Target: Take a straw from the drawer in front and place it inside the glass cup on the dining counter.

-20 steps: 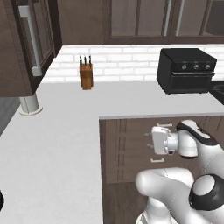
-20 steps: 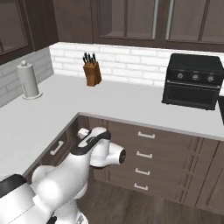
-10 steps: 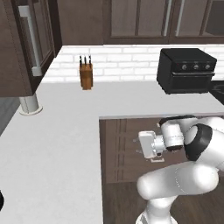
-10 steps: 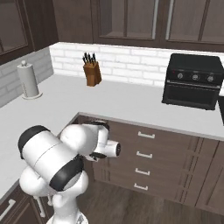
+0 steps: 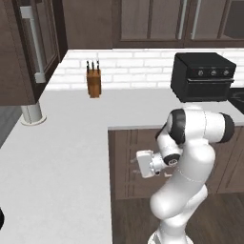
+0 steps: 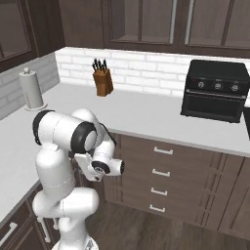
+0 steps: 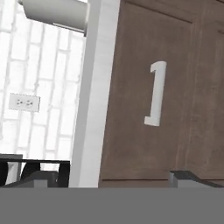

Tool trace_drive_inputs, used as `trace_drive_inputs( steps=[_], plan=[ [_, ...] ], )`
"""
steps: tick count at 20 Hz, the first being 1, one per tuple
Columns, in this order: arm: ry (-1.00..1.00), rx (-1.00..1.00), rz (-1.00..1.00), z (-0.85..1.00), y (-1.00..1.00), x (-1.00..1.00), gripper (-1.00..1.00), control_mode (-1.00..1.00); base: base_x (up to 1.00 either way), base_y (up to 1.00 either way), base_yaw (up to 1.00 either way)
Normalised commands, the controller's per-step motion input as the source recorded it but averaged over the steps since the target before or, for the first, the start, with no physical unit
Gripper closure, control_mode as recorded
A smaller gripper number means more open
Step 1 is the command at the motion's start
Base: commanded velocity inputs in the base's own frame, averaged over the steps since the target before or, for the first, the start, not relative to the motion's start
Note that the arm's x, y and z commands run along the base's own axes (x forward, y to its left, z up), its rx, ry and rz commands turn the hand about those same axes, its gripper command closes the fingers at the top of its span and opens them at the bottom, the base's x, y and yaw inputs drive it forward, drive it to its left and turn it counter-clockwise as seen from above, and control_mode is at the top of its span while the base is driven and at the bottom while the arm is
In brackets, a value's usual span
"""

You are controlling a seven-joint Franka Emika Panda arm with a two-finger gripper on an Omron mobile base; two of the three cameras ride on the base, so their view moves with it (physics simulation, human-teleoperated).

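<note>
The gripper (image 5: 137,164) hangs low in front of the cabinets under the worktop (image 5: 71,143), its jaws spread wide with nothing between them. In the hand view the two fingertips (image 7: 189,176) sit far apart at the bottom.

Straight ahead of the jaws is a closed drawer (image 7: 144,65), dark brown, with a pale bar handle (image 7: 156,93) on its front. The handle is not yet between the fingers. It lies ahead of them, a little over towards one finger rather than midway. The hand is rolled onto its side, so the worktop's white edge looks upright in its camera and so does the handle. I judge that the bar really lies level and the jaws' gap runs across it, which suits a grip on it.

The straw, I take it, is inside that shut drawer, beyond the front the jaws face, so the drawer must be pulled open first. The move needs a short reach forward and a slight shift down to centre the bar.

Beyond the jaws are a white brick wall with an outlet (image 7: 22,102) and a paper towel roll (image 6: 31,88). Up on the worktop, well away from the hand, stand a knife block (image 5: 94,81) and a black oven (image 5: 205,76).
</note>
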Motion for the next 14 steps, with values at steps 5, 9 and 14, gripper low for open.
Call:
trace_drive_inputs(
  steps=[5, 9, 14],
  plan=[
    [0.0, 0.01, 0.02, -0.27, 0.41, 0.08, -1.0, -1.0, 0.0, 0.0, 0.0],
    [0.0, 0.04, 0.02, -0.17, 0.38, 0.24, -1.0, -1.0, 0.0, 0.0, 0.0],
    [0.0, 0.01, 0.0, -0.17, 0.35, 0.34, -1.0, -1.0, 0.0, 0.0, 0.0]
  ],
)
